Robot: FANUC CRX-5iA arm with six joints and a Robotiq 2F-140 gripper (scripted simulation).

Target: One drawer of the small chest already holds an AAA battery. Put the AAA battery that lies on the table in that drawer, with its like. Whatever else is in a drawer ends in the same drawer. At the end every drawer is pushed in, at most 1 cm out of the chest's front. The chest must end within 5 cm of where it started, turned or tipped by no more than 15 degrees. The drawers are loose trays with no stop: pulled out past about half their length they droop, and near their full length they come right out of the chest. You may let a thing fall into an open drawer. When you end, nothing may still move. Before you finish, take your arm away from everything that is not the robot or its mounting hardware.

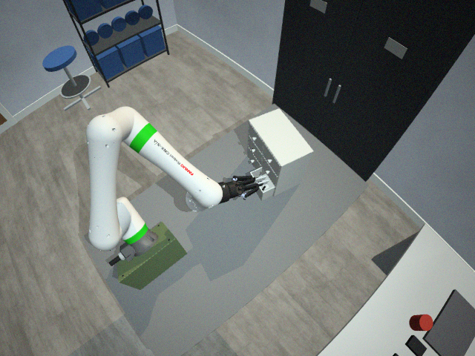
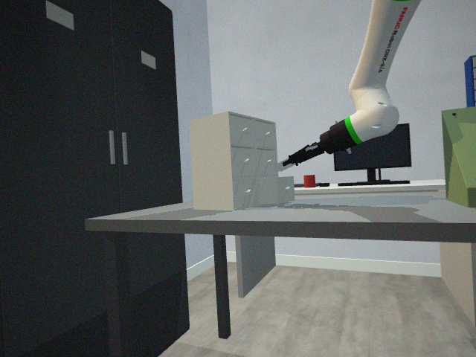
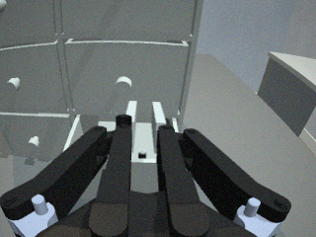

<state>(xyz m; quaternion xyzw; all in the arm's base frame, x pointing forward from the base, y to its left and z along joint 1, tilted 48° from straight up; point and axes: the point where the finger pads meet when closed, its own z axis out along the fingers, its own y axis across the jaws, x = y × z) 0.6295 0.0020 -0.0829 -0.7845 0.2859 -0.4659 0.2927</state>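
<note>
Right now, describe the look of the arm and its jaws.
The glossy white rounded arm has bright green bands at its joints and red and grey lettering along the forearm. Its black wrist carries a black two-finger gripper with pale grey knuckle pins. No cables show.

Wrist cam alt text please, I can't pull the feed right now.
The gripper hangs just above a pulled-out bottom drawer of the small chest, its fingers narrowly parted with nothing seen between them. A small dark object shows through the gap, down in the drawer, too small to identify.
</note>
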